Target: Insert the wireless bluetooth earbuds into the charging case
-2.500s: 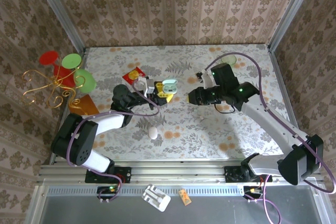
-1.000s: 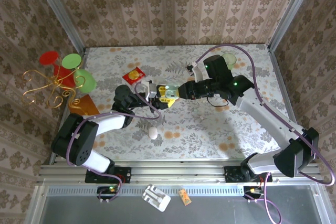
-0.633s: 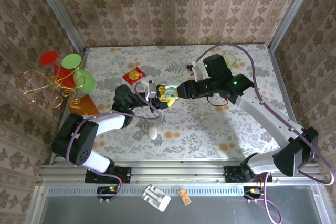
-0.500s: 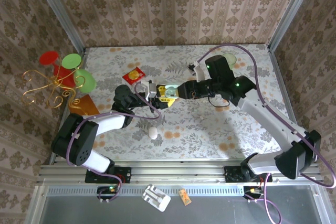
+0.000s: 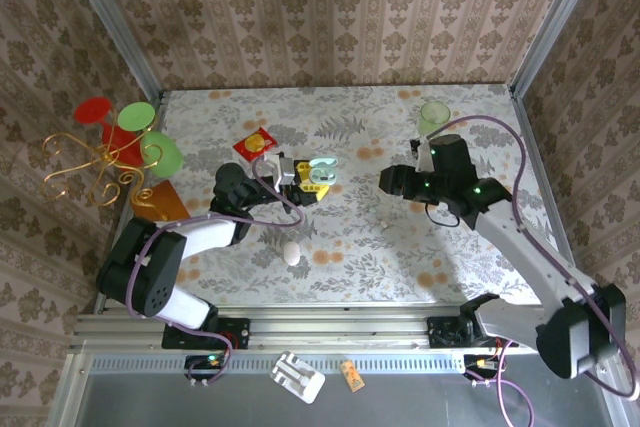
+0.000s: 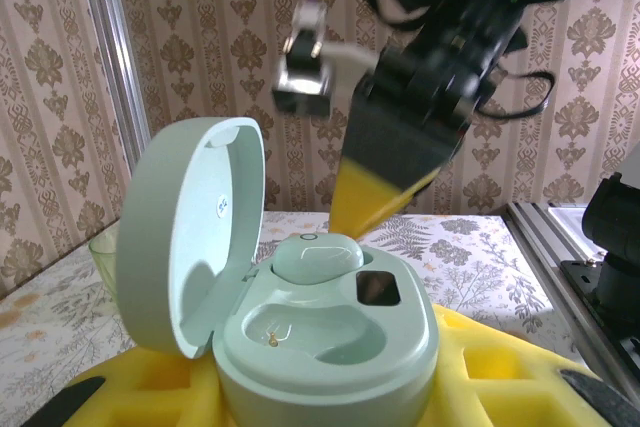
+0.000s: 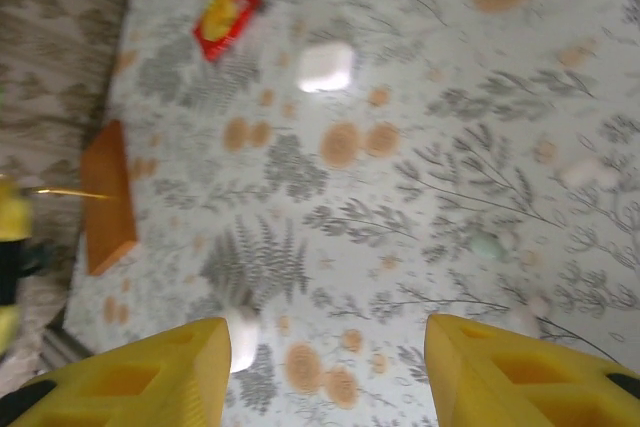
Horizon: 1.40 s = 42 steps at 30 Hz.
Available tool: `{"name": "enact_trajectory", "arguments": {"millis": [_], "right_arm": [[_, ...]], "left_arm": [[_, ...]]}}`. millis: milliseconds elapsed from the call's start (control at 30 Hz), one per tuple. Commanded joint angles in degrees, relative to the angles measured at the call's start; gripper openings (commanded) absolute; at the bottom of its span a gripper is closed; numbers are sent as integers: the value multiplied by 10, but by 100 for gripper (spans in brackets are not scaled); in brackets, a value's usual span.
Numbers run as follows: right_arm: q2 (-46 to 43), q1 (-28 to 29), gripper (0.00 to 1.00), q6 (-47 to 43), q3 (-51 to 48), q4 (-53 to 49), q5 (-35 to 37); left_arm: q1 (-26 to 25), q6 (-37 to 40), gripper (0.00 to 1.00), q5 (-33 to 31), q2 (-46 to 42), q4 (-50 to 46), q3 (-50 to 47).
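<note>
Now left hand (image 5: 308, 177) grips one open charging case (image 6: 330, 347), one earbud (image 6: 312, 252) seated; right hand (image 7: 330, 367) spread, empty.

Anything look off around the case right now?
The charging case, open in the left gripper, has one earbud seated and its other socket empty. A small pale speck loose on the table may be the other.

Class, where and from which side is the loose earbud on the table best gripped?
From straight above, most likely, pinching the loose earbud across its shorter width. It is tiny and lies low on the table, so a sideways approach would find little to grip; its twin seated in the charging case looks oval.
</note>
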Motion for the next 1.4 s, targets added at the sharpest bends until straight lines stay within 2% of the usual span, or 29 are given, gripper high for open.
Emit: {"name": "enact_trajectory", "arguments": {"millis": [0, 400, 733, 1067, 1367], "right_arm": [[54, 1, 54, 4, -4, 20, 24], [270, 24, 57, -43, 56, 64, 40], [365, 31, 59, -70, 99, 61, 53], [365, 32, 58, -76, 71, 53, 45], [315, 58, 47, -69, 34, 28, 53]], "left_arm": [[1, 8, 10, 1, -16, 18, -4], [-4, 6, 10, -3, -18, 13, 0], [-5, 8, 10, -1, -18, 5, 6], [-5, 9, 10, 0, -18, 2, 8], [-5, 7, 10, 0, -11, 10, 7]]}}
